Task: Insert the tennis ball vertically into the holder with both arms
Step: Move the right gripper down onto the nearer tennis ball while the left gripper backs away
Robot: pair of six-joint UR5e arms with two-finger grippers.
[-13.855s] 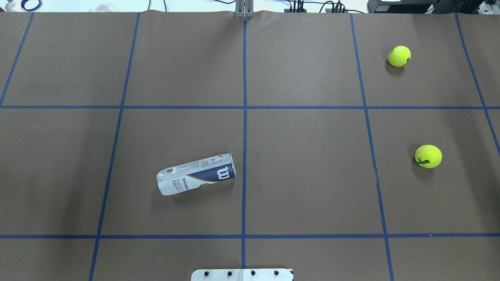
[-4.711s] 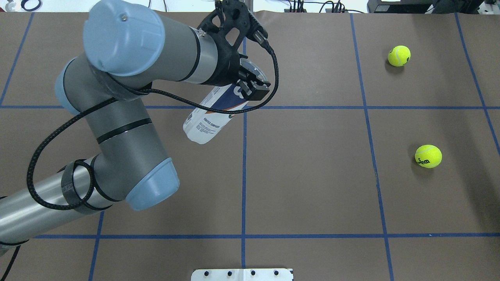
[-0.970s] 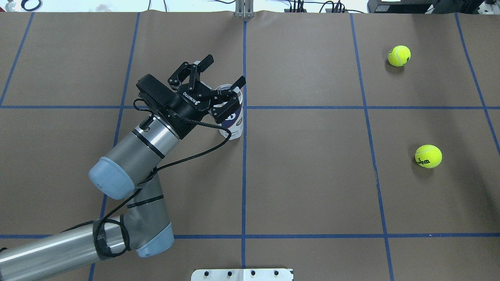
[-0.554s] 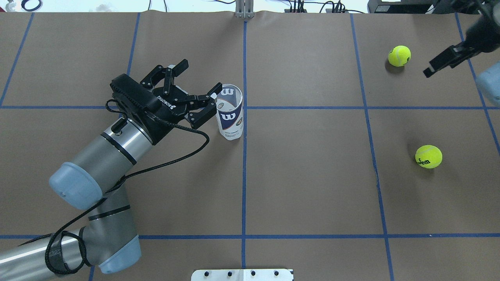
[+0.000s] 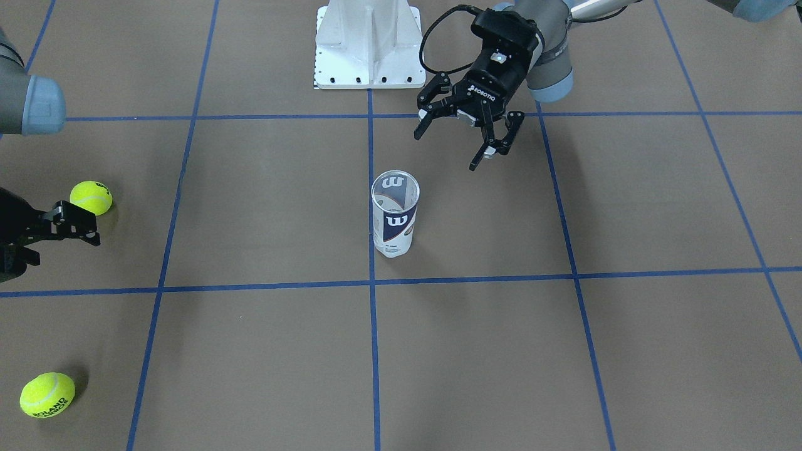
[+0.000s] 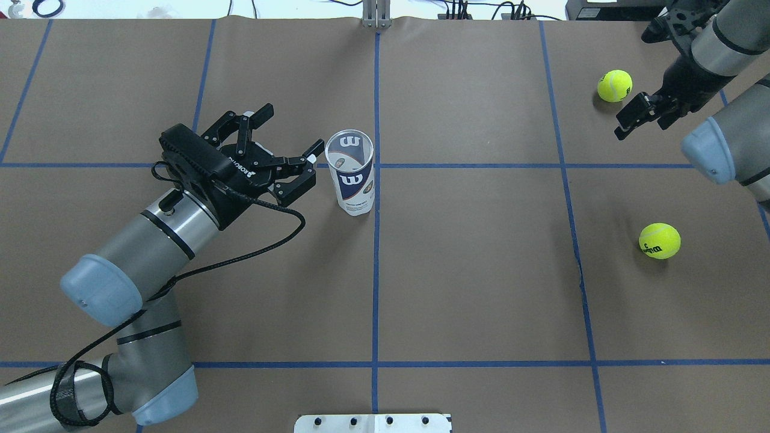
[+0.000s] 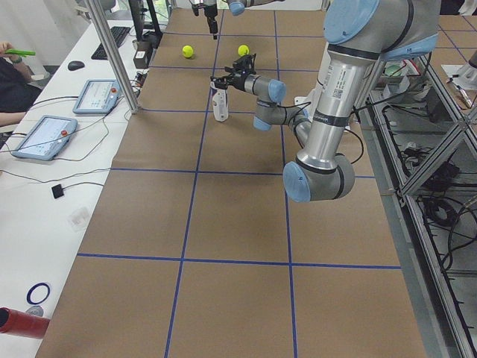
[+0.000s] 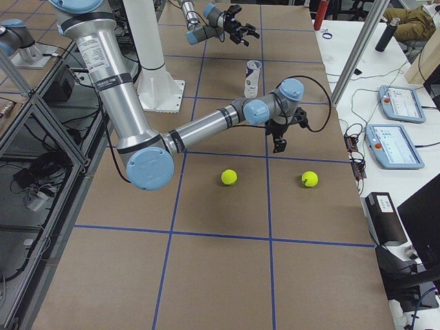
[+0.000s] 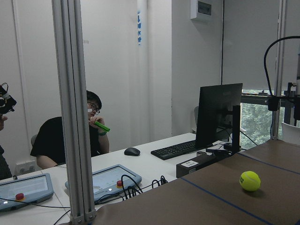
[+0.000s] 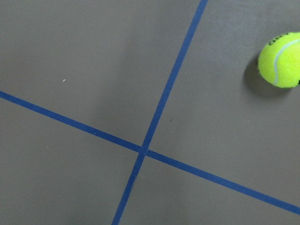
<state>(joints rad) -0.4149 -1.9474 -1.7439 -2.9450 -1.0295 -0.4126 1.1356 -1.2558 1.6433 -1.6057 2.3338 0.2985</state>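
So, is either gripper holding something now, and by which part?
Nothing is held. The left gripper is open beside the upright holder, apart from it; the right gripper is empty near a tennis ball.

Bright, even indoor light from above, soft faint shadows on the brown table (image 6: 481, 270), frames sharp

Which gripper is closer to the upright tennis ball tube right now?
Left. The left gripper is open just beside the tube, not touching it. The right gripper is far across the table, next to a tennis ball.
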